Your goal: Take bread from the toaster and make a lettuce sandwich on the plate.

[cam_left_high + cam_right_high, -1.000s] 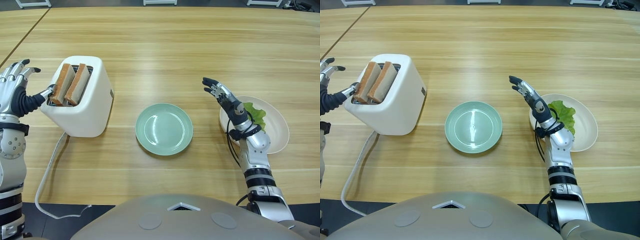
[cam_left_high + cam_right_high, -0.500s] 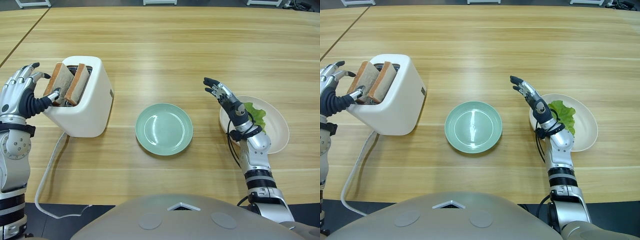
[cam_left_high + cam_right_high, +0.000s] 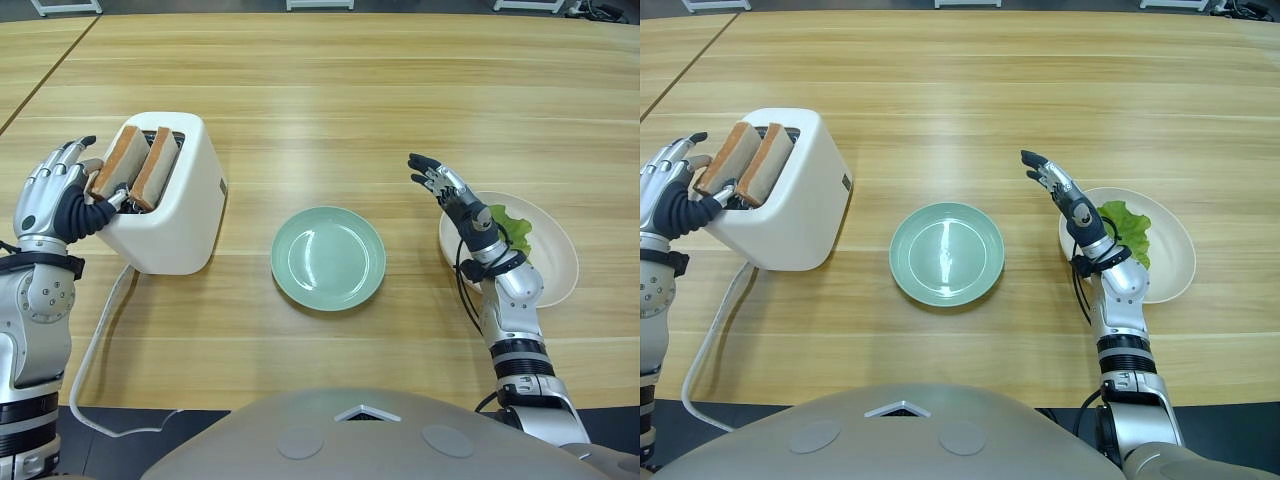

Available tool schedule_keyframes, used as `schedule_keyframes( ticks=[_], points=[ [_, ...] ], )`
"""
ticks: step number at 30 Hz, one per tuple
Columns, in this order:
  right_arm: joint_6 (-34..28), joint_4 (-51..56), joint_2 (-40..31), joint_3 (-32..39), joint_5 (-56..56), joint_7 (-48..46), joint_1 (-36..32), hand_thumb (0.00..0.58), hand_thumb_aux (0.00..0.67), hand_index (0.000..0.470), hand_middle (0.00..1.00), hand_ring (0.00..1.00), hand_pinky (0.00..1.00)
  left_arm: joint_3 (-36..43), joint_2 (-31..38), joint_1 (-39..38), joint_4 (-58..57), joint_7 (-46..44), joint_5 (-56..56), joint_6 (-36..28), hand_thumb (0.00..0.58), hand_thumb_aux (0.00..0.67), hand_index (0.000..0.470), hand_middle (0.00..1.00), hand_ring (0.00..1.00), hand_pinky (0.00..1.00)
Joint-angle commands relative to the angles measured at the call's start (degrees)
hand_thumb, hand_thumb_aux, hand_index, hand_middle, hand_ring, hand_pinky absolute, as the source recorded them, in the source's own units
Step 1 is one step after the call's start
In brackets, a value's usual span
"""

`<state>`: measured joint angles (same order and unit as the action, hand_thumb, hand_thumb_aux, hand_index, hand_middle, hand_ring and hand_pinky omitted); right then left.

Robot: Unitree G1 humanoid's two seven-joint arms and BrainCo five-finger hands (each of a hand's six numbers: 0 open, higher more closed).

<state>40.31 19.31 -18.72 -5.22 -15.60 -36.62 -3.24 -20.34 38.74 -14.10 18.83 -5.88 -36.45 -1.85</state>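
Toaster: the white toaster [image 3: 178, 218] stands at the left of the wooden table [image 3: 350, 90], tilted a little on its spot, with two slices of bread standing in its slots.
Bread: the left slice [image 3: 118, 165] and the right slice [image 3: 155, 166] rise well above the slots side by side, both leaning a little to the right. They are pale on the faces with brown crusts.
Plate: the pale green plate [image 3: 328, 257] lies at the middle of the table, nearer than the toaster, with nothing on it.
Bowl: a cream bowl [image 3: 556, 268] sits at the right and holds a ruffled green leaf of lettuce [image 3: 513, 229] against its left side.
Cord: a white cord [image 3: 98, 345] runs from the toaster's near left corner to the near table edge.
Left hand: the left hand [image 3: 55, 195] is at the toaster's left side, its fingers curled against the left slice's outer face and the thumb tip at the slice's near edge, pinching it.
Right hand: the right hand [image 3: 451, 191] is raised over the bowl's left rim, fingers stretched out toward the far left, holding nothing.
Change: a second ago the left hand stood farther left with its fingers spread upward and only the thumb at the toaster. It has since come in and closed on the slice. The right hand has hardly shifted.
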Motion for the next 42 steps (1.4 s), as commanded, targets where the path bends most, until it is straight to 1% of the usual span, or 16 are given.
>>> schedule_keyframes(
  ticks=[1,5,10,19,21,24,27,32,35,39,42],
  points=[
    [-0.1,-0.4,-0.5,-0.2,0.7,0.2,0.4,0.000,0.000,0.000,0.00,0.00,0.00,-1.1,-0.9,1.0,1.5,1.4,1.2,0.9,0.580,0.670,0.470,0.00,0.00,0.00],
    [-0.1,-0.5,-0.5,-0.2,0.9,0.3,0.5,0.000,0.000,0.000,0.00,0.00,0.00,-1.7,-1.0,1.5,0.6,2.5,1.3,1.3,0.580,0.670,0.470,0.00,0.00,0.00],
    [0.0,-0.2,-0.4,-0.1,1.0,0.4,0.3,0.000,0.000,0.000,0.00,0.00,0.00,-4.4,-1.3,3.0,-0.4,6.2,2.4,3.2,0.580,0.670,0.470,0.00,0.00,0.00],
    [0.0,1.0,-0.2,0.3,1.2,0.0,-1.0,0.000,0.000,0.000,0.00,0.00,0.00,-10.9,-3.0,6.2,12.2,12.6,3.8,9.1,0.580,0.670,0.470,0.00,0.00,0.00],
    [-0.1,1.4,-0.2,0.5,1.2,-0.1,-1.4,0.000,0.000,0.000,0.00,0.00,0.00,-10.6,-4.1,7.5,15.1,12.0,7.0,9.9,0.580,0.670,0.470,0.00,0.00,0.00],
    [0.1,1.8,-0.1,0.5,1.3,-0.2,-1.7,0.000,0.000,0.000,0.00,0.00,0.00,-6.3,-6.0,10.0,17.3,9.9,11.2,10.4,0.580,0.670,0.470,0.00,0.00,0.00],
    [0.2,2.2,0.0,0.5,1.3,-0.2,-2.1,0.000,0.000,0.000,0.00,0.00,0.00,-0.7,-8.4,12.0,17.8,6.9,15.1,9.6,0.580,0.670,0.470,0.00,0.00,0.00],
    [0.1,2.9,0.1,0.7,1.4,-0.3,-3.0,0.000,0.000,0.000,0.00,0.00,0.00,13.3,-15.3,11.0,16.8,0.6,22.3,7.2,0.580,0.670,0.470,0.00,0.00,0.00],
    [0.1,3.1,0.2,0.9,1.5,-0.3,-3.3,0.000,0.000,0.000,0.00,0.00,0.00,19.5,-17.3,9.9,15.1,-2.6,23.4,6.5,0.580,0.670,0.470,0.00,0.00,0.00],
    [0.1,3.2,0.3,1.2,1.7,-0.1,-3.6,0.000,0.000,0.000,0.00,0.00,0.00,23.6,-18.3,8.4,10.5,-5.5,23.7,5.0,0.580,0.670,0.470,0.00,0.00,0.00],
    [0.0,3.3,0.5,1.5,1.9,-0.1,-4.1,0.000,0.000,0.000,0.00,0.00,0.00,27.3,-19.6,6.9,6.2,-8.9,26.5,2.3,0.580,0.670,0.470,0.00,0.00,0.00]
  ],
)
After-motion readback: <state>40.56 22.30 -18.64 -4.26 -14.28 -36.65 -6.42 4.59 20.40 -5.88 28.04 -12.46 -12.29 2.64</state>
